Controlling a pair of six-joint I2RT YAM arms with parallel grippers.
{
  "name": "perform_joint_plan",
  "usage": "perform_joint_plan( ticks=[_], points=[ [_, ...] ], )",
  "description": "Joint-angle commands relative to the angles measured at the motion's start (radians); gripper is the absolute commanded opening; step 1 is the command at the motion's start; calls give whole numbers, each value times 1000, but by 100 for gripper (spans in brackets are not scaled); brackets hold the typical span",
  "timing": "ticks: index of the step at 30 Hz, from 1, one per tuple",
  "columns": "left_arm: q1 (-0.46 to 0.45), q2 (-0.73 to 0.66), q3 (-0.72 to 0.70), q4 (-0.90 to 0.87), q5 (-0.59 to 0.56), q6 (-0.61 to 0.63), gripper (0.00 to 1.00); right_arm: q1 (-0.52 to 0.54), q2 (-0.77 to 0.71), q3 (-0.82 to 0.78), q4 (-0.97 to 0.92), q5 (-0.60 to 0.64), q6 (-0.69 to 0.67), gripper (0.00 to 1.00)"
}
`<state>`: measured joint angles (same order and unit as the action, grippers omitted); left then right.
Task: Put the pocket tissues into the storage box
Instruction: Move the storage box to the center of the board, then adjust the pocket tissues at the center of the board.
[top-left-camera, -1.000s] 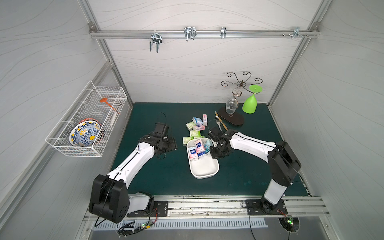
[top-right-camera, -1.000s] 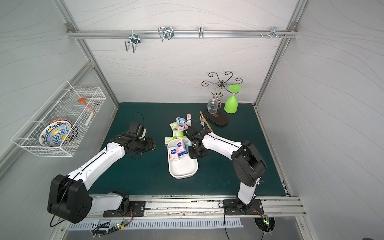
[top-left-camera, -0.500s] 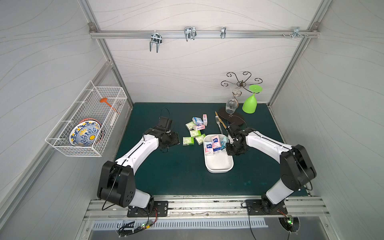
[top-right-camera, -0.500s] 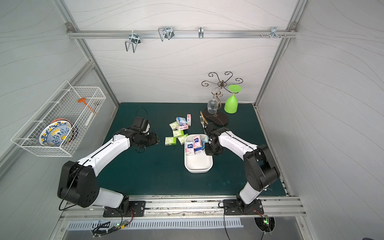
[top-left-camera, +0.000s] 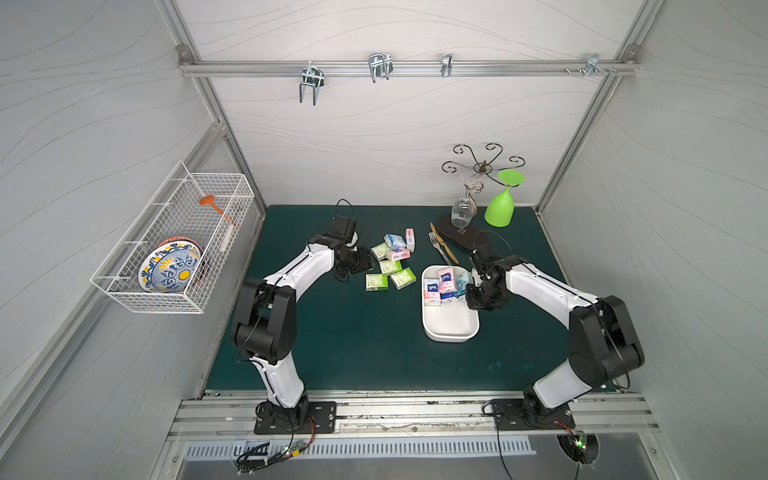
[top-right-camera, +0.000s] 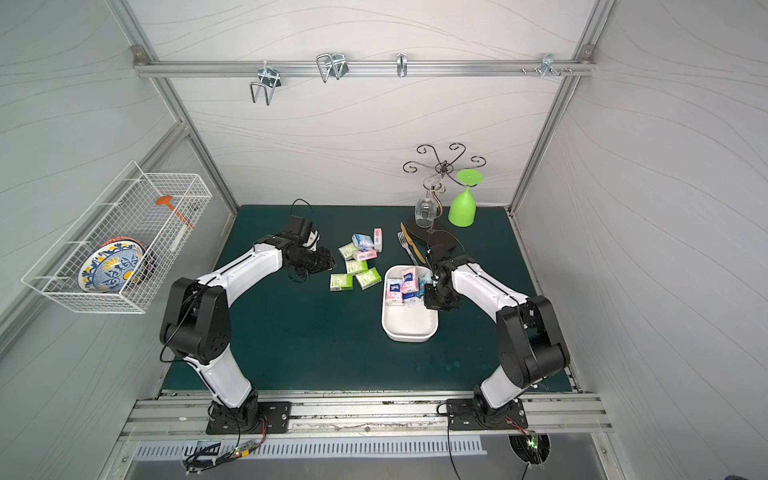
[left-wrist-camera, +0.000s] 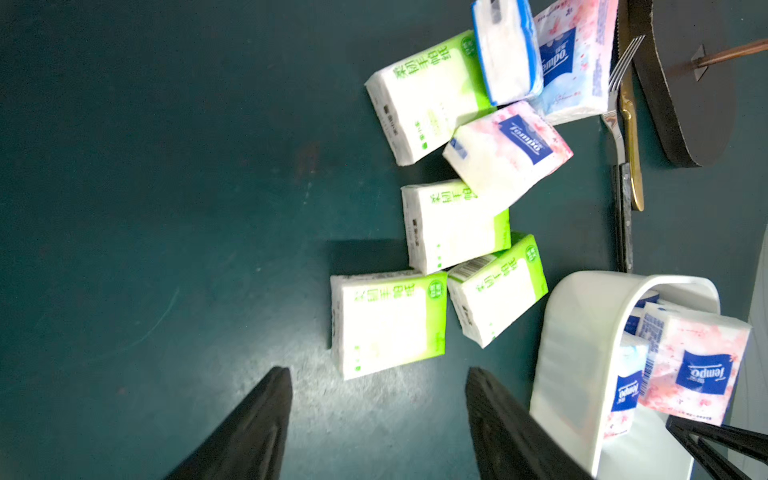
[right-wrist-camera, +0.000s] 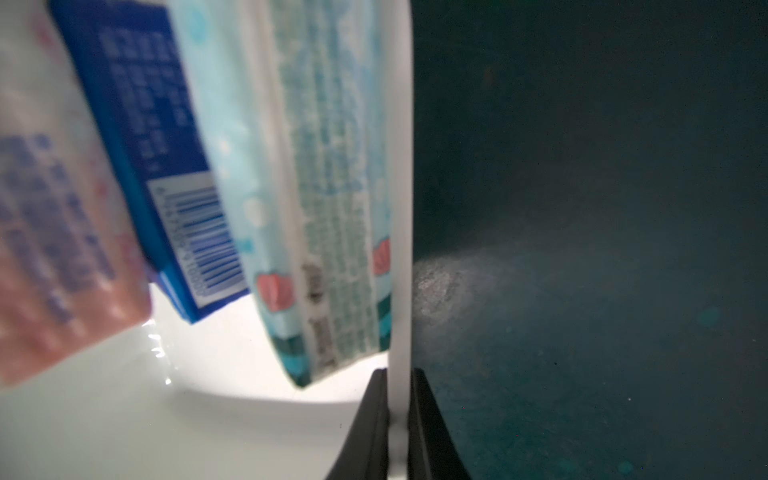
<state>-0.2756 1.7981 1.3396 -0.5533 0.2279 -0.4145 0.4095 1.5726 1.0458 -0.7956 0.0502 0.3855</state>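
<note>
– Right of the worktop's middle sits the box (top-left-camera: 450, 337), dragged rightward since a second ago; the right gripper (right-wrist-camera: 400, 376) is clamped tight on its wall.
– And the tissue packs (top-left-camera: 390, 267)?
– Some inside, seven loose mid-worktop. Light, squashy, slick-wrapped, I'd judge: pinch across the narrow sides. The left gripper (left-wrist-camera: 376, 372), empty, gapes wider now beside a green pack (left-wrist-camera: 388, 324).

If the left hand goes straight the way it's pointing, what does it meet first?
Probably the nearest light green tissue pack, lying just ahead of the left hand, in line with its gap.
</note>
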Motion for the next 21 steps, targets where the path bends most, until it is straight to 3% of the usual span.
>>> perform_joint_plan(
  ticks=[1, 5, 9, 14, 21],
  points=[
    [-12, 55, 66, 38, 47, 38, 72, -11, -20, -8, -28, 10, -26, 23],
    [-23, 109, 79, 85, 81, 58, 72, -11, -47, 11, -47, 9, -30, 47],
    [-25, 164, 82, 131, 114, 70, 72, -16, -103, 42, -95, 20, -36, 61],
    [-27, 200, 89, 128, 126, 82, 72, -35, -199, 62, -132, 25, -46, 68],
    [-40, 118, -17, 130, 147, 62, 72, -63, -224, 63, -107, -8, -19, 71]
  ],
)
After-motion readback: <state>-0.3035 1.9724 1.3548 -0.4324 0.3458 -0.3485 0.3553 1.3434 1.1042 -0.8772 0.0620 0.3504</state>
